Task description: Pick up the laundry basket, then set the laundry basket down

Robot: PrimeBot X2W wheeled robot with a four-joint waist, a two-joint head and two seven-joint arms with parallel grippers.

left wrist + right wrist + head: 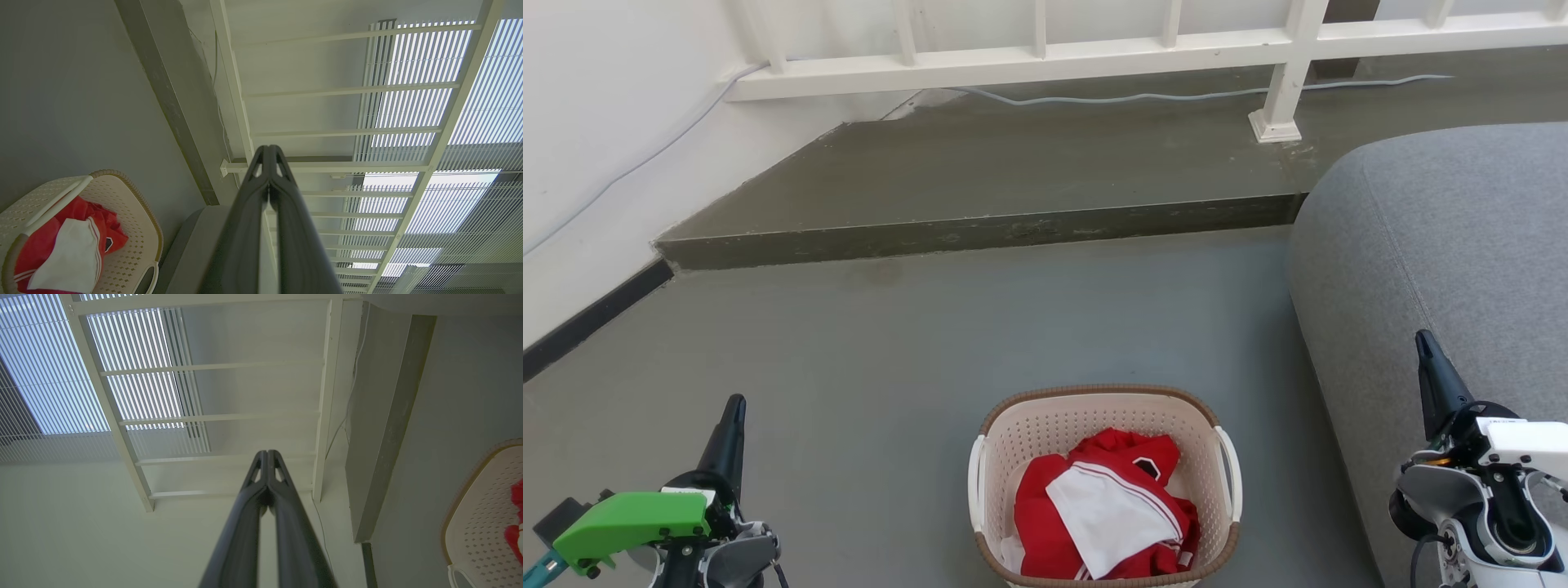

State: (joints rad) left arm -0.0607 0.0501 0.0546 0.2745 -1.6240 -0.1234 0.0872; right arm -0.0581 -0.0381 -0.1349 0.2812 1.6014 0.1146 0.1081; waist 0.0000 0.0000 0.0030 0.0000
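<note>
Here, one cream perforated plastic laundry basket (1037, 433) with a brown rim and two white handles (977, 482) sits on the grey floor (890, 343) at bottom centre. Red-and-white clothes (1111, 506) lie inside, and a grey fabric sofa (1445, 245) is near on the right. The left tool (735, 404) and right tool (1421, 336), in the lower corners, are closed, empty and apart from it.

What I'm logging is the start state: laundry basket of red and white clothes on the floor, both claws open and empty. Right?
Wrong on one point: both claws are shut, not open. The wrist views show the left claw and right claw with fingers pressed together. The rest holds.
</note>
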